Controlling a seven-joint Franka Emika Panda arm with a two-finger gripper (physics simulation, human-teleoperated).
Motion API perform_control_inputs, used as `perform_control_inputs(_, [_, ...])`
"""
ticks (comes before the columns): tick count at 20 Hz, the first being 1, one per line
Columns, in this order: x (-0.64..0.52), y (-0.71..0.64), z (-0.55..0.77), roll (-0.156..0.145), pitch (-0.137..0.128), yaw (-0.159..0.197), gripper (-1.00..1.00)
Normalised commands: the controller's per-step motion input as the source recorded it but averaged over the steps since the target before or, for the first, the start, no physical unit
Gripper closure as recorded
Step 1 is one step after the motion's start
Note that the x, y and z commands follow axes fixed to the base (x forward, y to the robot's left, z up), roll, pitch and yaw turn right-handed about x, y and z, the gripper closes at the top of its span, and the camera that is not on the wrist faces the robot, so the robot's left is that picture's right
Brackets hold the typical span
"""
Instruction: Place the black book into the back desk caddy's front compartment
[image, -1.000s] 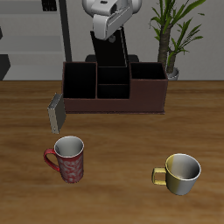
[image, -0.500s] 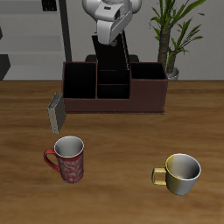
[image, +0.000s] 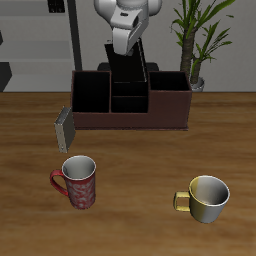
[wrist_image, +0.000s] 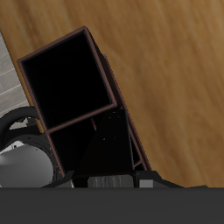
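The two-finger gripper (image: 126, 40) clamps the thin black hardcover book (image: 130, 62) upright above the long reddish-brown desk caddy (image: 165, 112), poised to descend into its rear middle compartment.

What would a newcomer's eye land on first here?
Probably the black book, held upright in the gripper above the back desk caddy. Next, the red mug and the yellow mug nearer the table's front edge.

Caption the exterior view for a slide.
Gripper holds the black book upright above the back desk caddy, two mugs in front.
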Motion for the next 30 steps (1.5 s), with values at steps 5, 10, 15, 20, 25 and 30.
perform_control_inputs(5, [0.00, 0.07, 0.04, 0.002, -0.009, -0.018, 1.00])
perform_control_inputs(10, [-0.01, 0.07, -0.04, 0.001, 0.006, -0.020, 1.00])
perform_control_inputs(15, [0.05, 0.13, -0.05, 0.019, 0.017, -0.014, 1.00])
perform_control_inputs(20, [-0.01, 0.01, -0.21, 0.004, 0.031, 0.039, 1.00])
perform_control_inputs(25, [-0.12, 0.00, -0.07, 0.003, 0.014, 0.097, 1.00])
perform_control_inputs(30, [-0.15, -0.06, 0.06, 0.000, 0.011, 0.085, 1.00])
